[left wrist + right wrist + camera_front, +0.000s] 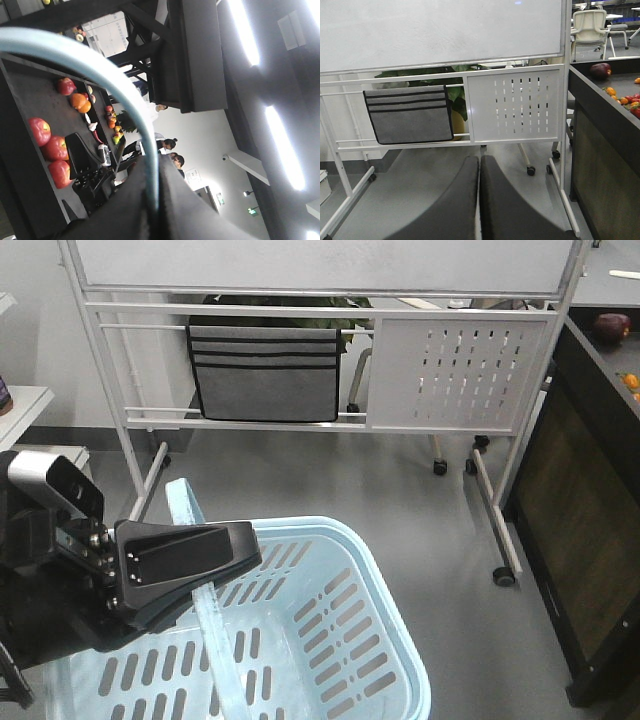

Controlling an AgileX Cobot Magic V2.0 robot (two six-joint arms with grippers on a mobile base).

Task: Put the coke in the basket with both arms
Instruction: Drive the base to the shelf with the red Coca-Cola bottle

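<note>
The coke is not showing in any view, so its place cannot be told. The basket (392, 592) is filling the bottom of the front view with its slotted pale blue walls, and its handle (186, 504) is rising from the near-left side. The left wrist view and the front view are showing the grip plainly: the left gripper (153, 167) is clenching that blue handle between its dark fingers. The front view is adding the black left arm (60, 585) reaching in from the basket's left. The right gripper (479, 167) is appearing only in its own wrist view, its jaws pressing flat against each other. Beyond the basket, a grey fabric pocket (265, 370) and a perforated white panel (460, 370) are hanging on a whiteboard stand (320, 292). To the basket's right, a dark counter (590, 500) is standing; the left wrist view is showing red apples (55, 147) on it.
</note>
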